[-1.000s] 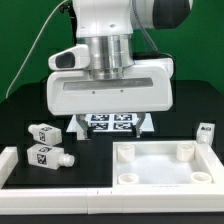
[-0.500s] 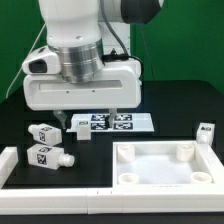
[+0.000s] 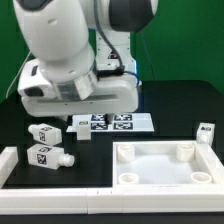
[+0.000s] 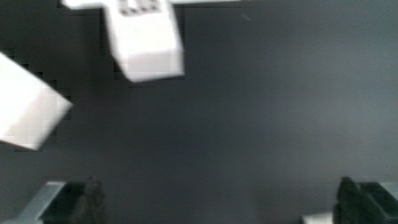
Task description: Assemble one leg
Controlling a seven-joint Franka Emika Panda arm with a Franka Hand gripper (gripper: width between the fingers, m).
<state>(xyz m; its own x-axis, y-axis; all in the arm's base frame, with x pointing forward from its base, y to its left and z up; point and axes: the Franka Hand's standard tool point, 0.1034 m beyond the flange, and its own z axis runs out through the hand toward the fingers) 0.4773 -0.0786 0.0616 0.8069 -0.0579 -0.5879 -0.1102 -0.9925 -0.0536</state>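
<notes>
Four white legs show in the exterior view: one point(image 3: 42, 133) and another point(image 3: 46, 157) at the exterior view's left, a third point(image 3: 77, 129) beside the marker board point(image 3: 118, 122), and a fourth point(image 3: 205, 133) at the right. The large white tray-like panel point(image 3: 165, 178) lies at the front right. My gripper point(image 3: 78, 112) hangs near the leg beside the marker board, its fingertips hidden by the hand. In the wrist view the gripper point(image 4: 217, 205) is open and empty over bare black table; one leg point(image 4: 146, 42) and part of another white piece point(image 4: 29, 102) lie beyond it.
A white raised rail point(image 3: 50, 188) runs along the table's front and left edge. The table point(image 3: 170, 100) is black. A green wall and cables stand behind the arm.
The arm has swung toward the exterior view's left and tilted. It has moved off the marker board, which now shows, and hangs near the leg beside the board. No part has moved.
</notes>
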